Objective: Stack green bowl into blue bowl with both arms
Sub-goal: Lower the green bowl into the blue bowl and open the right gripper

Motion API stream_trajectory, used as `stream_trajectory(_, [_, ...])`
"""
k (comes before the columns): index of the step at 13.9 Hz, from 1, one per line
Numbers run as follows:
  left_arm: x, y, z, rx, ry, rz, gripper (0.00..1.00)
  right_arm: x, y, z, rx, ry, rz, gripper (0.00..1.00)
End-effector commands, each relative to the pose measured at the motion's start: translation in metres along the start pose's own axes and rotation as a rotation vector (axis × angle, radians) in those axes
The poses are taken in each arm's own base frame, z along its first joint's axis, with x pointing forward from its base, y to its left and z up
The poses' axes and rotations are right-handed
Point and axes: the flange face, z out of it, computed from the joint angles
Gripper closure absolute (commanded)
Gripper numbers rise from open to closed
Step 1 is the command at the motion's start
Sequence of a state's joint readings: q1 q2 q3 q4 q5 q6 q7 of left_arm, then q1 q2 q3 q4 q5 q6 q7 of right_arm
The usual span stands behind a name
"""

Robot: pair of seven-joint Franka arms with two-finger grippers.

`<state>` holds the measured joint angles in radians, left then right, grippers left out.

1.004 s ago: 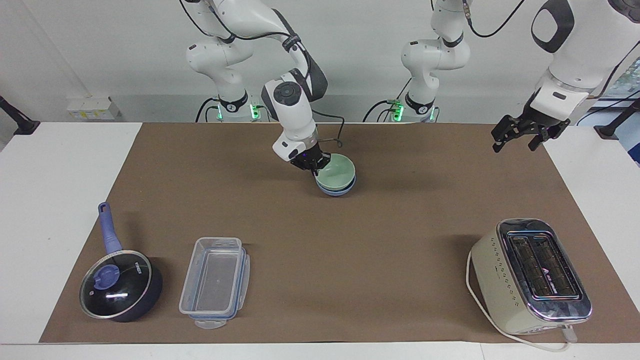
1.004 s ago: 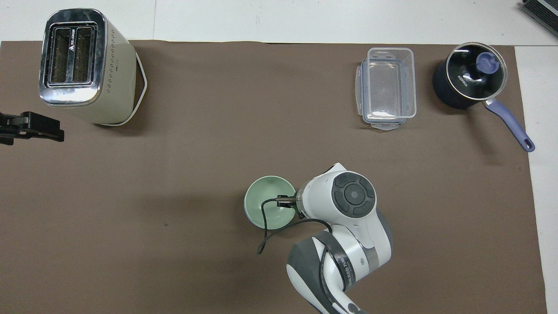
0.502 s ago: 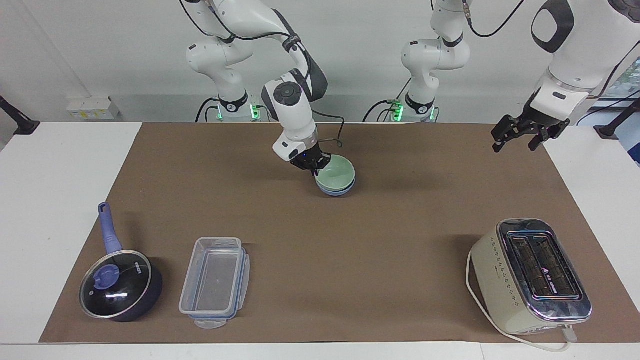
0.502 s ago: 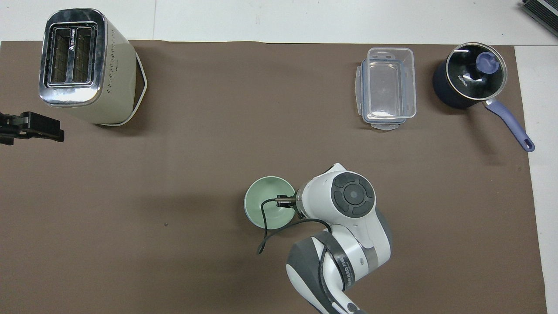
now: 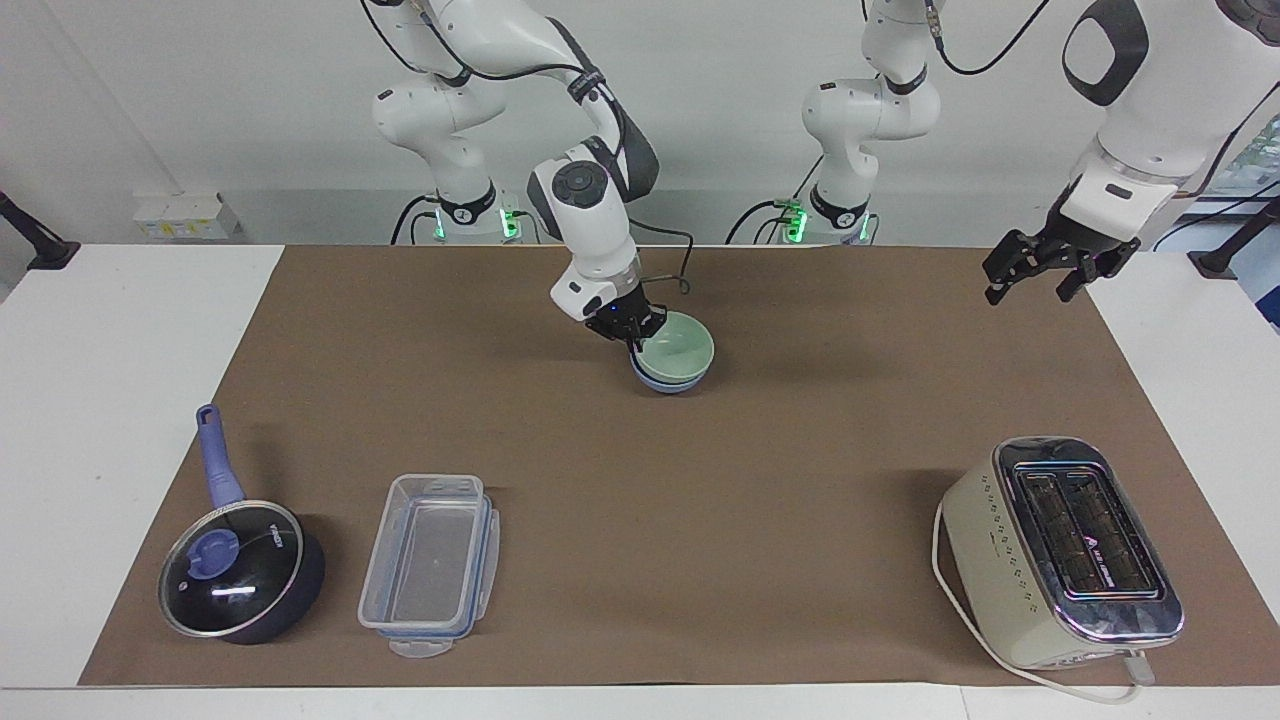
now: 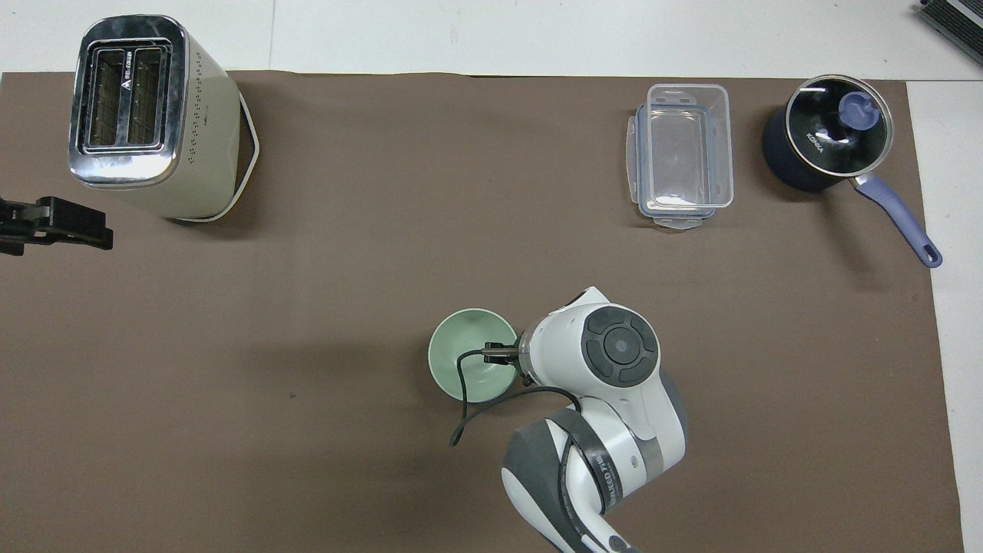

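In blue bowl (image 5: pixel 668 381): green bowl (image 5: pixel 680 347).

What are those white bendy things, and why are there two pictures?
They are two robot arms at a table. One picture looks across at them; the other looks down from above their end. Each arm ends in an end effector, its pincer hand. The right end effector is at the rim of the green bowl, which sits inside the blue bowl. The left end effector waits open and empty, up in the air. On the brown mat too: a toaster, a clear box and a lidded saucepan.
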<state>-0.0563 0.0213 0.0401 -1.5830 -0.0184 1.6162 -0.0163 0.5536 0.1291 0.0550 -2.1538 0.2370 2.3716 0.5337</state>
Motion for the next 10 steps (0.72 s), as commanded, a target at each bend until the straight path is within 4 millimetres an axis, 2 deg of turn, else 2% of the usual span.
stream_trajectory(1, [-0.003, -0.003, -0.004, 0.02, -0.005, -0.005, 0.0, 0.0, -0.002, 0.002, 0.007, 0.017, 0.026, 0.59])
stream_trajectory(2, [-0.003, -0.003, -0.004, 0.02, -0.005, -0.005, 0.0, 0.0, -0.003, 0.001, 0.007, 0.016, 0.026, 0.54])
stream_trajectory(4, [-0.003, -0.003, -0.004, 0.02, -0.005, -0.005, 0.0, 0.002, -0.004, -0.004, 0.013, 0.023, 0.025, 0.31])
stream_trajectory(5, [-0.003, -0.003, -0.004, 0.02, -0.005, -0.005, 0.0, 0.003, -0.005, -0.012, 0.017, 0.028, 0.021, 0.16])
stream_trajectory(7, [-0.003, -0.003, -0.004, 0.02, -0.005, -0.005, 0.0, 0.01, 0.003, -0.035, 0.026, 0.05, 0.034, 0.0])
stream_trajectory(10, [-0.003, -0.003, -0.004, 0.02, -0.005, -0.004, 0.0, 0.032, 0.045, -0.08, 0.01, 0.083, 0.079, 0.0])
